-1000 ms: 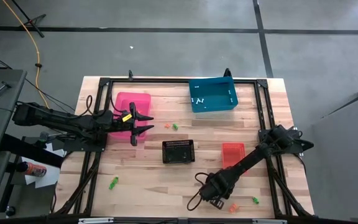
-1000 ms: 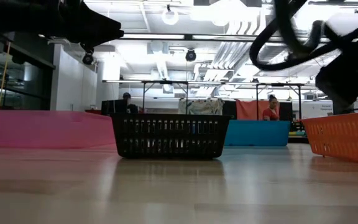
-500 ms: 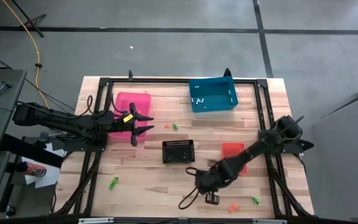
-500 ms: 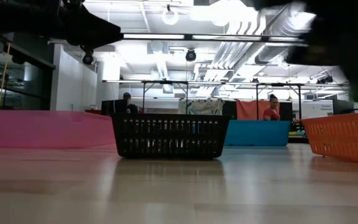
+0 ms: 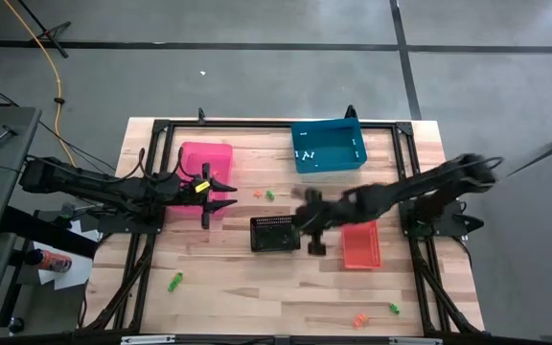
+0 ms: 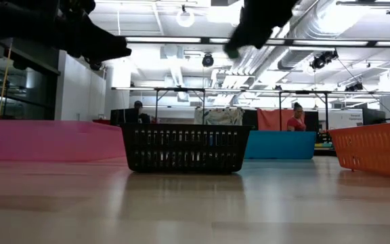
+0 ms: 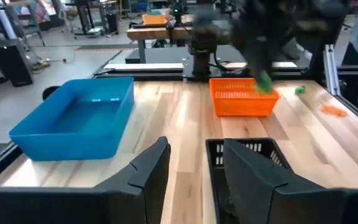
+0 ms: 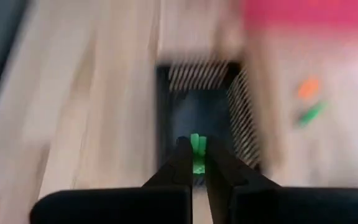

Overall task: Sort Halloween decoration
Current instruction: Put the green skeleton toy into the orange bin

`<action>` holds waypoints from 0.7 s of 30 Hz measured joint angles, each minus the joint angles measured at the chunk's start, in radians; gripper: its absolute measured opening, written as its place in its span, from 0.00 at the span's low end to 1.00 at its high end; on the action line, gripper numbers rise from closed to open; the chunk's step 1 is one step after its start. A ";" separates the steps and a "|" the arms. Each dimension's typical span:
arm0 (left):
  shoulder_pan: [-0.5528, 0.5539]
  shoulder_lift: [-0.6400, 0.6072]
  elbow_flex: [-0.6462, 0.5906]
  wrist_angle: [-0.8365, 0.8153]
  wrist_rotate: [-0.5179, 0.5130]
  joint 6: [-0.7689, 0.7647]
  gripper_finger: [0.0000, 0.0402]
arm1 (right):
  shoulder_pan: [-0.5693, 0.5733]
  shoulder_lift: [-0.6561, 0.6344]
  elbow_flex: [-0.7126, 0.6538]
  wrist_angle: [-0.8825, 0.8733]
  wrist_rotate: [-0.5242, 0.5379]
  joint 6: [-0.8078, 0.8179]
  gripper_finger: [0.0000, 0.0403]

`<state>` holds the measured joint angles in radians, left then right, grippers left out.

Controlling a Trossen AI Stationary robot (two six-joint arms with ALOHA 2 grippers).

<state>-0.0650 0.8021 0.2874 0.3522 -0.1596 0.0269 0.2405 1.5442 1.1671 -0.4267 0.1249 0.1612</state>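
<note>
A pale wooden desk carries four bins: a pink bin toward the left, a blue bin at the far edge, a black basket in the middle, and an orange basket just right of it. Small trinkets lie loose on the boards: an orange and green pair between the pink and blue bins, a green one near the front left, and an orange one beside a green one at the front right.
</note>
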 joint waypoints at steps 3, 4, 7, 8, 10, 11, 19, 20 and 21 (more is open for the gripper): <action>-0.018 0.000 0.000 0.011 -0.008 -0.023 0.35 | -0.043 -0.176 -0.225 0.308 0.012 -0.032 0.01; -0.024 0.000 0.000 0.024 -0.009 -0.026 0.35 | -0.054 -0.229 -0.305 0.415 0.012 -0.044 0.01; -0.045 0.000 0.000 0.101 -0.027 -0.024 0.35 | -0.095 -0.334 -0.527 0.777 0.006 -0.088 0.01; -0.050 0.001 0.000 0.132 -0.040 -0.023 0.35 | -0.112 -0.349 -0.588 0.887 0.007 -0.102 0.00; -0.057 0.008 0.000 0.188 -0.066 -0.013 0.35 | -0.142 -0.355 -0.674 1.077 0.011 -0.145 0.00; -0.059 0.010 0.000 0.209 -0.071 0.000 0.35 | -0.156 -0.354 -0.701 1.150 0.010 -0.173 0.00; -0.044 0.046 0.000 0.246 -0.072 0.036 0.35 | -0.215 -0.303 -0.679 1.233 -0.035 -0.279 0.00; -0.042 0.051 0.000 0.239 -0.073 0.043 0.35 | -0.213 -0.294 -0.675 1.234 -0.038 -0.296 0.00; -0.039 0.057 0.000 0.234 -0.073 0.053 0.35 | -0.213 -0.287 -0.673 1.232 -0.039 -0.316 0.00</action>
<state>-0.1038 0.8592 0.2874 0.5866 -0.2321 0.0795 0.0274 1.2576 0.4942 0.8053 0.0855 -0.1544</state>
